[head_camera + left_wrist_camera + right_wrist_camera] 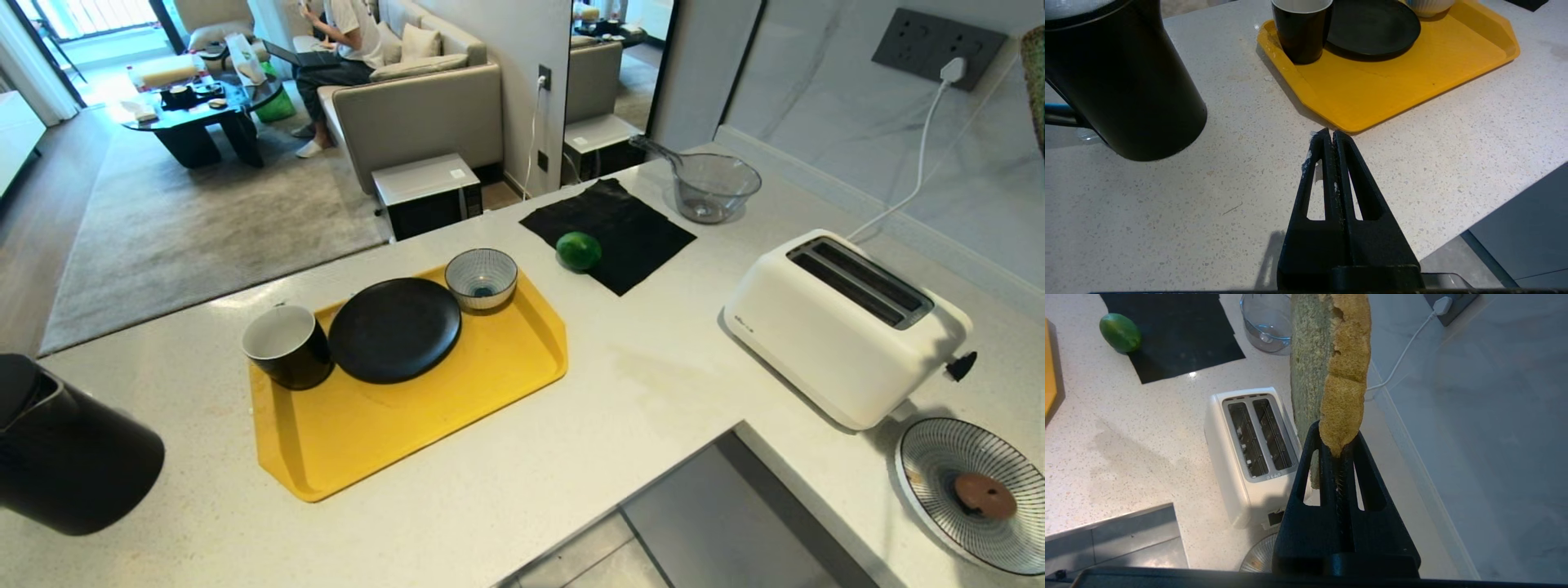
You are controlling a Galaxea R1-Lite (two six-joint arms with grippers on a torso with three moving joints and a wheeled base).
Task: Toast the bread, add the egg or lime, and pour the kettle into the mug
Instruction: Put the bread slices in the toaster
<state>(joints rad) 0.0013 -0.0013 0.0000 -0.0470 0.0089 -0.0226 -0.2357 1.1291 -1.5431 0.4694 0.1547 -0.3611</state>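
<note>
My right gripper (1336, 433) is shut on the bread (1345, 375), a pale green slice with a brown crust. It holds the slice on edge, high above the white toaster (1249, 457) (841, 327), whose two slots are empty. The lime (579, 251) (1120, 332) lies at the edge of a black cloth (629, 229). A pinkish-brown egg (985, 495) rests on a striped plate (939, 457). The black mug (287, 345) (1300, 30) stands on the yellow tray (457, 408). The black kettle (65, 449) (1122, 77) stands at the left. My left gripper (1329, 132) is shut and empty, held back from the tray.
A black plate (394, 329) and a blue striped bowl (482, 278) share the tray. A clear glass jug (712, 186) stands at the back. The toaster's cord (914, 180) runs to a wall socket. The counter's front edge steps back below the toaster. A person sits on a sofa beyond.
</note>
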